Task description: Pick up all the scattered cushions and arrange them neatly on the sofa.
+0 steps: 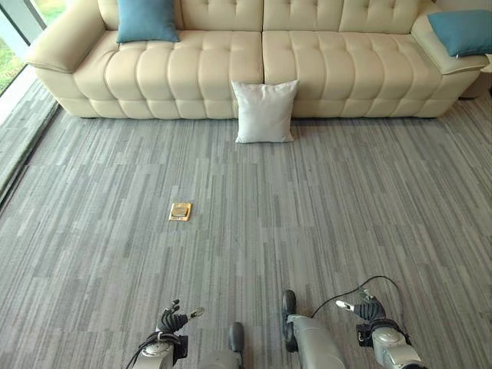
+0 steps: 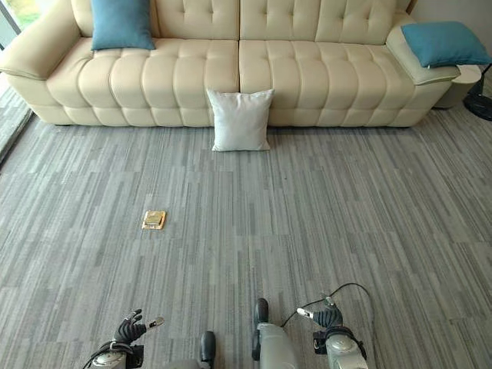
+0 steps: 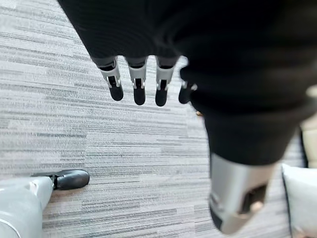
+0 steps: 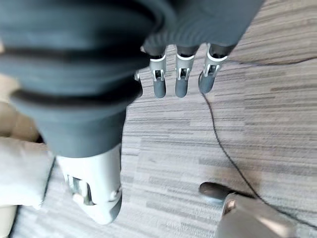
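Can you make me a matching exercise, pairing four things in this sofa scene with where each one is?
1. white cushion
2. teal cushion
3. second teal cushion
4. small brass floor plate

A. on the sofa's right armrest
B. flat in the carpet, away from the sofa
C. on the floor, leaning against the sofa front
D. on the left seat, against the backrest

Pairs: 1-C, 2-D, 3-A, 4-B

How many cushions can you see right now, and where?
3. A teal cushion leans on the sofa's left backrest, another teal cushion lies on its right armrest, and a white cushion stands on the carpet against the sofa front.
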Controlling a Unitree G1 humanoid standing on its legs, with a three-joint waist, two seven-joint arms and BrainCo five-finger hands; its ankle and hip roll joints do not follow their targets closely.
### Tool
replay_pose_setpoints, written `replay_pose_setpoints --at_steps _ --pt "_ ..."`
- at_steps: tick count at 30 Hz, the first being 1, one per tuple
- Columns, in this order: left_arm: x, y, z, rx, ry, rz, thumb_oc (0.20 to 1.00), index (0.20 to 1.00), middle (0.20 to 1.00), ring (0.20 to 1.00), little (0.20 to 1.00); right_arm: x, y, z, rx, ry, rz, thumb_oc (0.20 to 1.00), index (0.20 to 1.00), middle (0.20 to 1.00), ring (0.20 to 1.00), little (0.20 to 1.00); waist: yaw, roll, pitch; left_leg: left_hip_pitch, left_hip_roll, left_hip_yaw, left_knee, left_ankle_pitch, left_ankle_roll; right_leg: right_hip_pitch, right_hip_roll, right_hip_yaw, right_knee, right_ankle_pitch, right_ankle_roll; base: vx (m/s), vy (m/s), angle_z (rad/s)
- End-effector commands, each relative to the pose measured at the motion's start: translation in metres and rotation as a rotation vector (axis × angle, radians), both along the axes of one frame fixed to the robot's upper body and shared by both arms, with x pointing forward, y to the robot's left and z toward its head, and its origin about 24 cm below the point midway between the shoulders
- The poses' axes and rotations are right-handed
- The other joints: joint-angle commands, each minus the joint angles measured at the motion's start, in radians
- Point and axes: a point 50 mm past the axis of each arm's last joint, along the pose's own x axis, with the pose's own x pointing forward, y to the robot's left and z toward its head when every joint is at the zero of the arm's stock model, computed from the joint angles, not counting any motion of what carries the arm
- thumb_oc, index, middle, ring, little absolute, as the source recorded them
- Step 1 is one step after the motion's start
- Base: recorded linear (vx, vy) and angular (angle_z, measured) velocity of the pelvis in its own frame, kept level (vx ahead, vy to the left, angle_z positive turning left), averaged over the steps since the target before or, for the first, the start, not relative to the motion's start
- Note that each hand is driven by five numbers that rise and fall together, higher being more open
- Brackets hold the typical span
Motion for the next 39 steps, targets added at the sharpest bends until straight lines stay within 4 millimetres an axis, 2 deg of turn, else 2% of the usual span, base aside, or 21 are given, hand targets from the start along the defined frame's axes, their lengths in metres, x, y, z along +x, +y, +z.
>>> replay_pose_setpoints --at_steps 1,4,7,10,11,12,13,14,18,21,26,27,28,29,30,31,33,34,35,37,39 --pt "0.016 -0.004 0.007 -0.04 -0.078 0.044 1.0 1.0 1.0 1.0 1.0 0.014 -0.016 0.014 -0.032 -0.093 -0.039 1.0 1.0 1.0 1.0 1.0 -0.02 0.038 -0.034 0.071 0.01 0.022 0.076 -0.162 -0.037 0.057 0.044 -0.026 0.014 -0.1 0.003 0.25 -0.159 0.27" --pt "0.021 -0.01 0.008 -0.061 -0.093 0.043 1.0 1.0 1.0 1.0 1.0 0.015 -0.022 0.017 -0.039 -0.105 -0.056 1.0 1.0 1.0 1.0 1.0 -0.016 0.031 -0.015 -0.019 -0.005 0.043 0.292 -0.11 -0.074 0.123 0.037 -0.019 -0.03 -0.107 -0.019 0.14 -0.114 0.16" --pt "0.028 -0.012 0.013 -0.064 -0.124 0.026 1.0 1.0 1.0 1.0 1.0 0.015 -0.027 0.018 -0.056 -0.098 -0.06 1.0 1.0 1.0 1.0 1.0 -0.006 0.017 -0.001 -0.115 0.009 0.087 0.394 -0.092 -0.073 0.173 0.014 -0.023 -0.06 -0.12 -0.032 0.14 -0.074 -0.07" --pt "0.025 -0.011 0.011 -0.06 -0.111 0.023 1.0 1.0 1.0 1.0 1.0 0.013 -0.029 0.016 -0.061 -0.081 -0.066 1.0 1.0 1.0 1.0 1.0 0.014 0.003 -0.004 -0.168 0.02 0.1 0.323 -0.117 -0.056 0.223 -0.002 -0.022 -0.094 -0.132 -0.024 0.25 -0.014 0.14" --pt "0.024 -0.011 0.011 -0.056 -0.108 0.024 1.0 1.0 1.0 1.0 1.0 0.012 -0.03 0.016 -0.068 -0.076 -0.06 1.0 1.0 1.0 1.0 1.0 0.021 0.006 -0.006 -0.182 0.028 0.093 0.277 -0.087 -0.062 0.243 -0.002 -0.025 -0.108 -0.14 -0.021 0.35 0.054 0.13" --pt "0.023 -0.011 0.011 -0.057 -0.111 0.027 1.0 1.0 1.0 1.0 1.0 0.011 -0.03 0.015 -0.079 -0.061 -0.051 1.0 1.0 1.0 1.0 1.0 0.037 0.016 -0.009 -0.219 0.049 0.072 0.187 -0.01 -0.076 0.276 0.009 -0.021 -0.13 -0.155 -0.019 0.26 0.051 0.07" --pt "0.023 -0.011 0.011 -0.057 -0.11 0.027 1.0 1.0 1.0 1.0 1.0 0.011 -0.03 0.015 -0.079 -0.061 -0.051 1.0 1.0 1.0 1.0 1.0 0.037 0.015 -0.007 -0.215 0.048 0.072 0.182 -0.008 -0.076 0.279 0.008 -0.021 -0.131 -0.156 -0.019 0.27 0.064 -0.04" --pt "0.023 -0.012 0.011 -0.054 -0.11 0.028 1.0 1.0 1.0 1.0 1.0 0.01 -0.03 0.014 -0.091 -0.05 -0.045 1.0 1.0 1.0 1.0 1.0 0.045 0.018 -0.004 -0.25 0.06 0.059 0.144 0.042 -0.089 0.298 0.01 -0.021 -0.139 -0.166 -0.017 0.19 0.048 -0.13" --pt "0.022 -0.008 0.012 -0.033 -0.109 0.023 1.0 1.0 1.0 1.0 1.0 0.002 -0.03 0.009 -0.111 -0.004 -0.029 1.0 1.0 1.0 1.0 1.0 0.069 0.018 0.0 -0.32 0.081 0.107 0.043 0.083 -0.106 0.364 0.0 -0.008 -0.16 -0.195 -0.003 0.29 0.129 0.01" --pt "0.012 -0.004 0.008 -0.031 -0.082 0.042 1.0 1.0 1.0 1.0 1.0 -0.001 -0.026 0.006 -0.096 0.006 -0.011 1.0 1.0 1.0 1.0 1.0 0.076 0.032 -0.031 -0.299 0.086 0.088 0.028 0.127 -0.106 0.401 -0.008 0.018 -0.163 -0.205 0.013 0.34 0.221 -0.27" --pt "0.008 0.005 0.008 0.01 -0.058 0.024 1.0 1.0 1.0 1.0 1.0 -0.003 -0.017 0.002 -0.065 0.017 -0.004 1.0 1.0 1.0 1.0 1.0 0.085 0.005 -0.053 -0.273 0.038 0.093 0.093 0.065 -0.056 0.354 -0.066 0.065 -0.026 -0.186 0.051 0.31 0.26 -0.26" --pt "0.01 0.01 0.01 0.037 -0.06 0.002 1.0 1.0 1.0 1.0 1.0 -0.001 -0.013 0.003 -0.056 0.012 0.004 1.0 1.0 1.0 1.0 1.0 0.079 0.001 -0.042 -0.229 0.015 0.101 0.086 0.038 -0.028 0.289 -0.083 0.084 0.121 -0.126 0.068 0.13 0.156 -0.02" --pt "0.01 0.01 0.01 0.037 -0.06 0.002 1.0 1.0 1.0 1.0 1.0 -0.001 -0.013 0.003 -0.056 0.012 0.004 1.0 1.0 1.0 1.0 1.0 0.081 0.003 -0.045 -0.233 0.017 0.101 0.086 0.039 -0.028 0.285 -0.081 0.085 0.119 -0.123 0.067 0.18 0.233 -0.06" --pt "0.013 0.011 0.013 0.049 -0.071 -0.012 1.0 1.0 1.0 1.0 1.0 0.001 -0.012 0.004 -0.056 0.006 0.009 1.0 1.0 1.0 1.0 1.0 0.075 0.002 -0.037 -0.215 0.003 0.109 0.08 0.029 -0.013 0.247 -0.091 0.095 0.197 -0.056 0.078 0.05 0.078 -0.1" --pt "0.013 0.011 0.013 0.049 -0.071 -0.012 1.0 1.0 1.0 1.0 1.0 0.001 -0.012 0.004 -0.056 0.006 0.009 1.0 1.0 1.0 1.0 1.0 0.075 0.002 -0.037 -0.216 0.004 0.109 0.08 0.029 -0.013 0.246 -0.091 0.095 0.197 -0.055 0.077 0.22 0.247 -0.14" --pt "0.021 0.01 0.018 0.065 -0.102 -0.046 1.0 1.0 1.0 1.0 1.0 0.004 -0.009 0.004 -0.048 -0.005 0.011 1.0 1.0 1.0 1.0 1.0 0.057 0.029 -0.015 -0.159 0.007 0.104 0.05 0.015 0.006 0.13 -0.073 0.099 0.351 -0.001 0.061 0.16 0.166 -0.07" --pt "0.025 0.009 0.02 0.068 -0.115 -0.059 1.0 1.0 1.0 1.0 1.0 0.006 -0.008 0.005 -0.044 -0.011 0.01 1.0 1.0 1.0 1.0 1.0 0.05 0.039 -0.007 -0.135 0.009 0.102 0.038 0.006 0.008 0.088 -0.054 0.085 0.361 -0.027 0.05 0.25 0.132 -0.08" --pt "0.032 0.006 0.024 0.066 -0.138 -0.079 1.0 1.0 1.0 1.0 1.0 0.011 -0.008 0.008 -0.043 -0.034 0.009 1.0 1.0 1.0 1.0 1.0 0.037 0.045 0.006 -0.094 0.007 0.108 0.027 -0.017 0.006 0.037 -0.033 0.029 0.287 -0.073 0.038 0.27 0.057 -0.06" --pt "0.032 0.006 0.024 0.066 -0.138 -0.079 1.0 1.0 1.0 1.0 1.0 0.011 -0.008 0.008 -0.044 -0.034 0.009 1.0 1.0 1.0 1.0 1.0 0.034 0.045 0.01 -0.088 0.007 0.105 0.026 -0.018 0.005 0.043 -0.033 0.026 0.287 -0.076 0.037 0.27 0.004 -0.05" --pt "0.041 0.0 0.029 0.06 -0.175 -0.107 1.0 1.0 1.0 1.0 1.0 0.014 -0.008 0.009 -0.047 -0.042 0.007 1.0 1.0 1.0 1.0 1.0 0.005 0.035 0.021 -0.02 -0.013 0.101 0.015 -0.056 -0.001 -0.021 0.002 -0.037 0.097 -0.058 0.048 0.29 -0.052 -0.2" --pt "0.045 -0.002 0.031 0.055 -0.192 -0.109 1.0 1.0 1.0 1.0 1.0 0.013 -0.009 0.009 -0.051 -0.038 0.005 1.0 1.0 1.0 1.0 1.0 -0.008 0.035 0.025 0.009 -0.014 0.093 0.008 -0.071 -0.008 -0.018 0.006 -0.059 0.018 -0.037 0.058 0.29 -0.075 0.07"
